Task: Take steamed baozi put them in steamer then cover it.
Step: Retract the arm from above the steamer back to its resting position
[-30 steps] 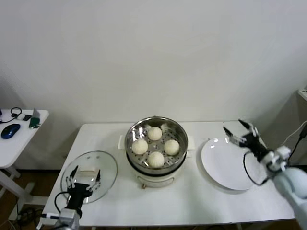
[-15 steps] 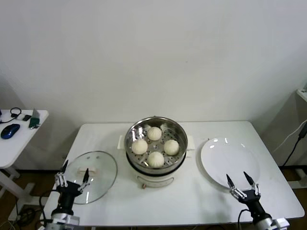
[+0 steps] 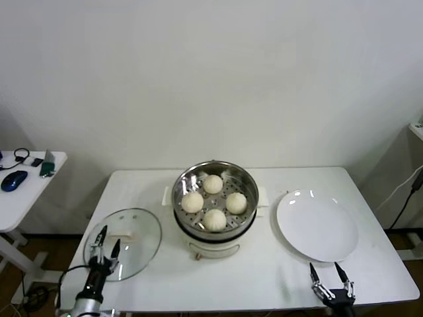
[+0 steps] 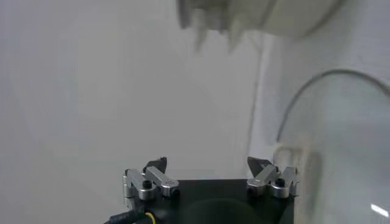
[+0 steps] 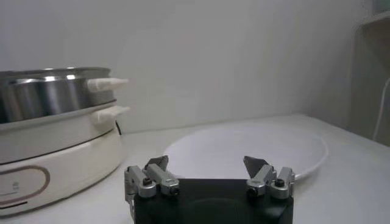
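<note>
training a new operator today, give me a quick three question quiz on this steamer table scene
1. How many cream-white round dough buns sit in the shiny round steel steamer?
2. True or false: the round clear glass lid covers the steamer.
3. The flat white round plate is: A) empty B) holding buns.

Key: 1. Four. 2. False; it lies on the white table, the open left gripper over its near edge. 3. A; the open right gripper is empty.
</note>
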